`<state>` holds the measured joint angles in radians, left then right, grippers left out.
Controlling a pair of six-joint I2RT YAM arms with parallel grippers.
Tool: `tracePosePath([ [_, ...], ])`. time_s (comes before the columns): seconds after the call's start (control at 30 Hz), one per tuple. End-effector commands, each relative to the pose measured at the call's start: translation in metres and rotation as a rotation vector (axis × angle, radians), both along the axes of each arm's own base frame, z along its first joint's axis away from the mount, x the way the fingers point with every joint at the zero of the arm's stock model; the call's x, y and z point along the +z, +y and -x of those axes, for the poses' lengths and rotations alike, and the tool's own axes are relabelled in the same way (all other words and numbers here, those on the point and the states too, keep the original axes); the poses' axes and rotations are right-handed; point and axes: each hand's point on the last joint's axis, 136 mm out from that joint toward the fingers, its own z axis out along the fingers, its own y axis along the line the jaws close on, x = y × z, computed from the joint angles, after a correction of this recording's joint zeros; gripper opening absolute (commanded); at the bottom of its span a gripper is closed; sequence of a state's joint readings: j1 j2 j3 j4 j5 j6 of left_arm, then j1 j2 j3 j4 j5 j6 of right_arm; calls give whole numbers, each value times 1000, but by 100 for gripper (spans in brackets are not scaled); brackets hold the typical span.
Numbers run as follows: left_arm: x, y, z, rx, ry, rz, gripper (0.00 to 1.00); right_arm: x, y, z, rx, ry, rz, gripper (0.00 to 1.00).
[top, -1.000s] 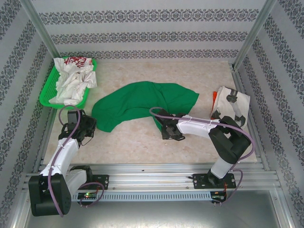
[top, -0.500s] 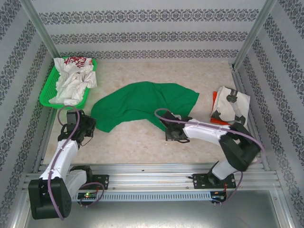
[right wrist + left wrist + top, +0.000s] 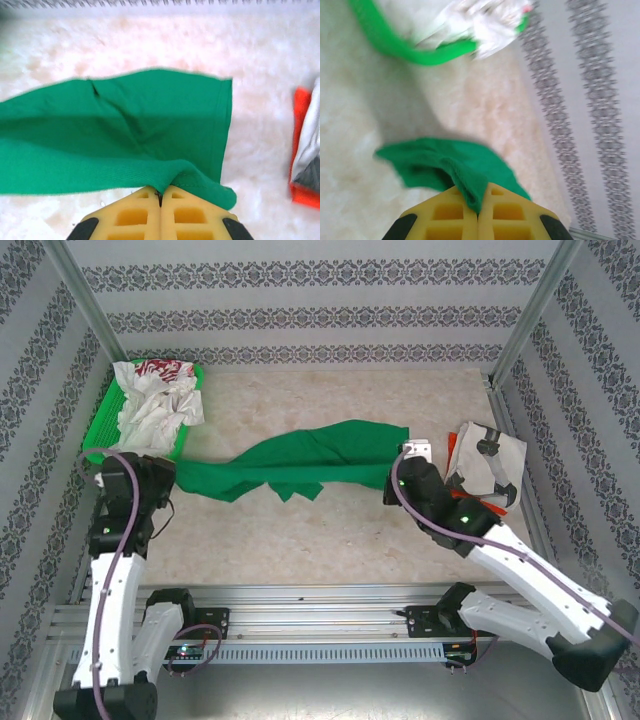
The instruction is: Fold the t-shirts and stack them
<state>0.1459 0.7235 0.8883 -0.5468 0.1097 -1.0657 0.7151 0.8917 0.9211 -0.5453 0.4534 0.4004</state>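
Observation:
The green t-shirt [image 3: 300, 462] hangs stretched in a band between my two grippers above the table. My left gripper [image 3: 168, 476] is shut on its left end; in the left wrist view the green cloth [image 3: 455, 167] is pinched between the yellow fingers [image 3: 445, 220]. My right gripper [image 3: 398, 466] is shut on the right end, where the green t-shirt [image 3: 120, 132] runs into the closed yellow fingers [image 3: 190, 217]. Crumpled white t-shirts [image 3: 155, 410], one with red print [image 3: 160, 368], lie in the green mesh basket [image 3: 98, 445].
A folded white garment with grey and orange marks [image 3: 485, 462] lies at the right side of the table, close behind the right arm. The basket stands at the back left beside the patterned wall. Metal frame posts stand at both back corners.
The right gripper closed on the shirt's edge and swung up and to the right. The left arm lifted leftward. The shirt went from a spread heap to a raised, stretched band.

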Motion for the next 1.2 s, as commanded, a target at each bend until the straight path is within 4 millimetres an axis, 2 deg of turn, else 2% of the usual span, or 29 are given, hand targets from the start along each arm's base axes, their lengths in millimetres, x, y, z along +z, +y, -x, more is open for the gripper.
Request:
tracePosePath([
  [0.0, 20, 14, 17, 37, 7, -114, 0, 49, -11, 4, 61, -148, 88, 0],
  [0.07, 32, 14, 14, 31, -23, -137, 0, 62, -16, 5, 52, -177, 83, 0],
  [0.17, 37, 13, 4, 19, -41, -126, 0, 70, -17, 3, 73, -176, 60, 0],
  [0.23, 32, 13, -6, 18, -39, -102, 0, 72, -13, -1, 100, -160, 27, 0],
  [0.33, 8, 13, -28, 16, -15, -54, 0, 62, -8, -19, 138, -89, -40, 0],
  [0.4, -10, 11, -46, -2, 25, -28, 0, 49, -7, -40, 139, -30, -82, 0],
  [0.57, -39, 6, -98, -34, 65, -47, 0, 28, -14, -100, 87, 6, -102, 0],
  [0.7, -55, -8, -157, -67, 82, -35, 0, 11, -20, -160, 51, 15, -159, 0],
  [0.77, -57, -11, -190, -76, 78, -28, 0, 12, -21, -190, 51, 2, -168, 0],
  [0.87, -41, -8, -237, -75, 40, -37, 0, 30, -19, -230, 64, -43, -169, 0],
  [1.0, 2, 6, -288, -47, -29, -128, 0, 77, -20, -271, 69, -163, -178, 0],
  [1.07, 29, 10, -311, -53, -82, -136, 0, 116, -16, -285, 93, -246, -202, 0],
  [1.17, 78, 8, -335, -82, -184, -122, 0, 169, -5, -289, 132, -362, -209, 0],
])
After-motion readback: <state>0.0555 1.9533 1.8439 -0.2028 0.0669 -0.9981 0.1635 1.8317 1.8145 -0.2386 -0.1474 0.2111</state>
